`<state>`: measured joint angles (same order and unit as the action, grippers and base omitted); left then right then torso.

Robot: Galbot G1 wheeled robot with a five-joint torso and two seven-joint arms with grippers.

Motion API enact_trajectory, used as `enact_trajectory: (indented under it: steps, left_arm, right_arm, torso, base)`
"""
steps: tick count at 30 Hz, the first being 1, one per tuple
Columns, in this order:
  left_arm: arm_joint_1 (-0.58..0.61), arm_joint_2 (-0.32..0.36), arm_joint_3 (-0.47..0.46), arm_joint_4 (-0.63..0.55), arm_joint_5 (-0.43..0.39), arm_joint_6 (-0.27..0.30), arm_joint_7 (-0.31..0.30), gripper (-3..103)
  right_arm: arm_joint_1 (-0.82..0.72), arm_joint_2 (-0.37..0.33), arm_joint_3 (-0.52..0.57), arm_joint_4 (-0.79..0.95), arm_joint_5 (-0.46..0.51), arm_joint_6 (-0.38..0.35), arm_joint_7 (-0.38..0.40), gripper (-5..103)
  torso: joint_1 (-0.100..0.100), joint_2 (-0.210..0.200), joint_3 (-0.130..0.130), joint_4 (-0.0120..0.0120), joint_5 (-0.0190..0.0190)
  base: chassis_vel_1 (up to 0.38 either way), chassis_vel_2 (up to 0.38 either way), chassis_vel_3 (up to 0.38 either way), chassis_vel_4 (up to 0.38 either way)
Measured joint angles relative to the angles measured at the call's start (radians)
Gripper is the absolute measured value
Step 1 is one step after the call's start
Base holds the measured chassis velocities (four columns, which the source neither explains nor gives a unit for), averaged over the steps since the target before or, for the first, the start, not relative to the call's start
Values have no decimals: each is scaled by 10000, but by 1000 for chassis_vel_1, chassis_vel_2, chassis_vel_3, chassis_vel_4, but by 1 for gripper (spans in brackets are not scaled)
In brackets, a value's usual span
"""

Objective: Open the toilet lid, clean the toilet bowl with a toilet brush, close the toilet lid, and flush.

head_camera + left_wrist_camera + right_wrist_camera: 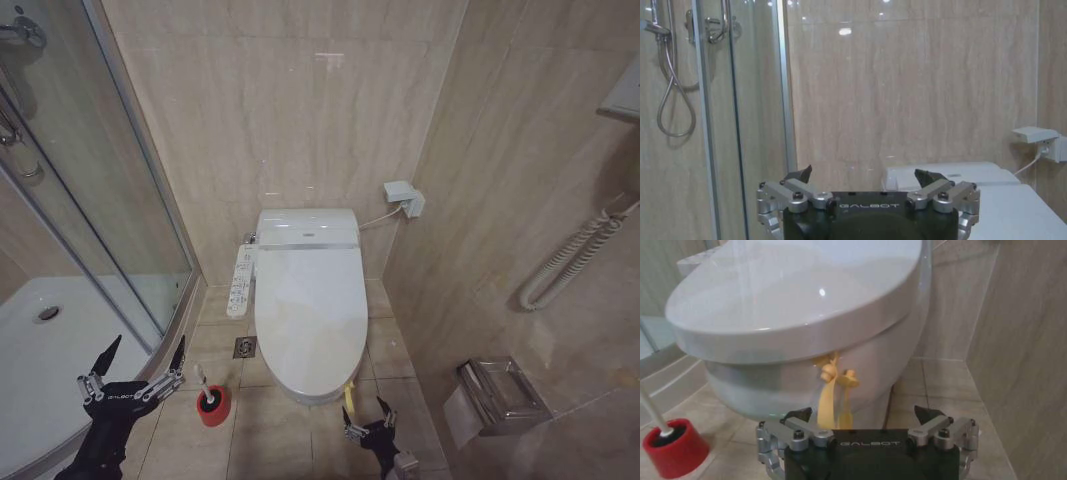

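head view: the toilet lid lies shut. the left gripper, fingers spread, hangs beside the toilet brush standing in its red holder cup. the right gripper sits low by the yellow strap.

left wrist view: spread fingers hold nothing.

right wrist view: the fingers stand apart around the strap's lower end, perhaps not touching it.

Toilet lid white, glossy, shut flat; yellow strap hanging from front edge. Toilet brush upright in red holder.
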<state>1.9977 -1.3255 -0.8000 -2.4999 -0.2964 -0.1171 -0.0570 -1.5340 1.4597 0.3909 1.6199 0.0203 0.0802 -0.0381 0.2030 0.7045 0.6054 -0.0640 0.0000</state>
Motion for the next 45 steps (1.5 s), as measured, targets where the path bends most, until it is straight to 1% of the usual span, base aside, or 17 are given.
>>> enact_trajectory:
  steps: [18,19,26,27,34,35,40,41,44,45]
  left_arm:
    - [0,0,0,0,0,0,0,100]
    - [0,0,0,0,0,0,0,100]
    - [0,0,0,0,0,0,0,100]
    - [0,0,-1,0,0,0,0,100]
    - [0,0,0,0,0,0,0,100]
    - [0,0,0,0,0,0,0,100]
    - [0,0,0,0,0,0,0,100]
    - [0,0,0,0,0,0,0,100]
    - [0,0,0,0,0,0,0,100]
    - [0,0,0,0,0,0,0,100]
  right_arm:
    - [270,11,69,-484,8,111,138,99]
    - [284,23,62,-507,5,154,136,73]
    - [313,51,22,-586,-15,268,115,73]
    - [302,51,20,-575,-18,285,106,46]
    - [188,73,82,-462,-94,490,-2,46]
    - [175,83,122,-478,-238,680,-4,19]
    - [89,62,251,-455,-492,1050,23,19]
    - [83,56,307,-450,-522,1160,46,2]
    - [27,48,442,-304,-484,1280,96,2]
    - [-31,36,522,-132,-306,1322,111,2]
  torso:
    - [0,0,0,-1,0]
    - [0,0,0,-1,1]
    - [0,0,0,0,0]
    - [0,0,0,0,1]
    - [0,0,0,0,1]
    - [0,0,0,-1,1]
    - [0,0,0,0,1]
    - [0,0,0,0,1]
    - [0,0,0,1,2]
    - [0,0,0,1,2]
  base:
    - [0,0,0,0]
    - [0,0,0,0]
    - [0,0,0,0]
    - [0,0,0,0]
    - [0,0,0,0]
    - [0,0,0,0]
    - [0,0,0,0]
    - [0,0,0,0]
    - [0,0,0,0]
    - [0,0,0,0]
